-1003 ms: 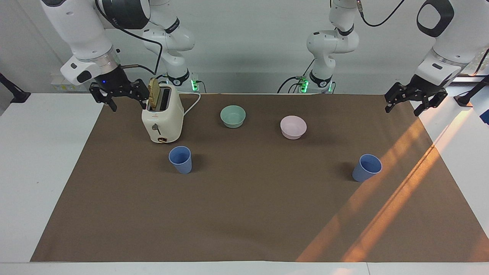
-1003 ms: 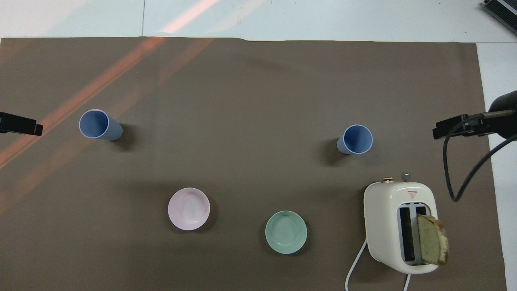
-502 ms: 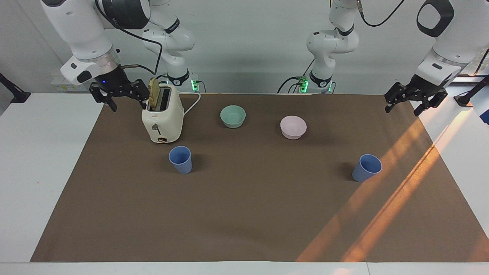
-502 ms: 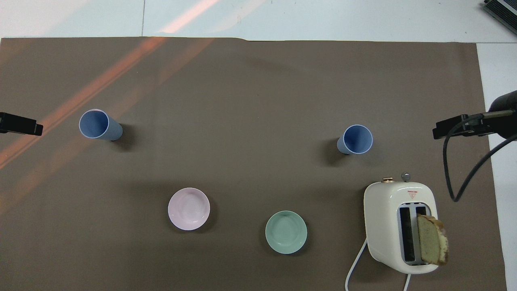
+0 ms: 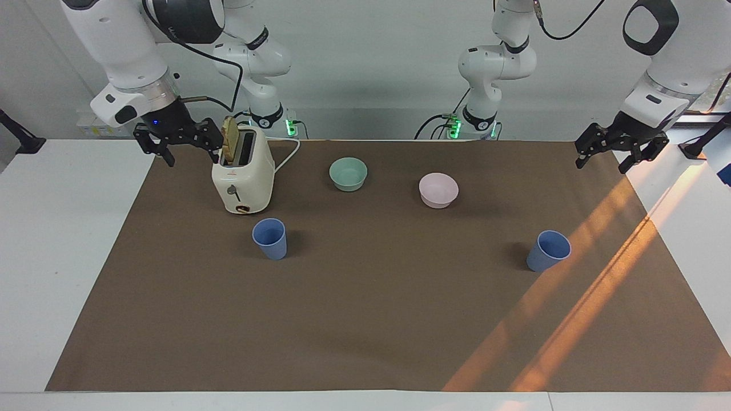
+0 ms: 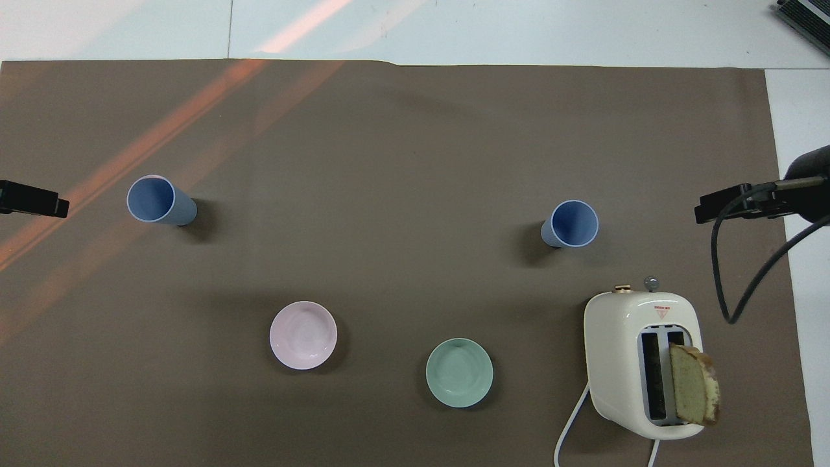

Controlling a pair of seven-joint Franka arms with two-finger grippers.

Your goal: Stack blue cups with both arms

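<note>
Two blue cups stand upright and far apart on the brown mat. One cup (image 5: 269, 238) (image 6: 570, 224) is toward the right arm's end, just farther from the robots than the toaster. The other cup (image 5: 548, 251) (image 6: 159, 201) is toward the left arm's end. My right gripper (image 5: 191, 153) hangs open and empty over the mat's edge beside the toaster. Above the mat's corner at the left arm's end, my left gripper (image 5: 601, 162) is also open and empty. Neither gripper is near a cup.
A cream toaster (image 5: 243, 177) with a bread slice (image 5: 230, 140) sticking out stands close to the right gripper, its cord trailing toward the robots. A mint-green bowl (image 5: 348, 173) and a pale pink bowl (image 5: 438, 189) sit nearer to the robots than the cups.
</note>
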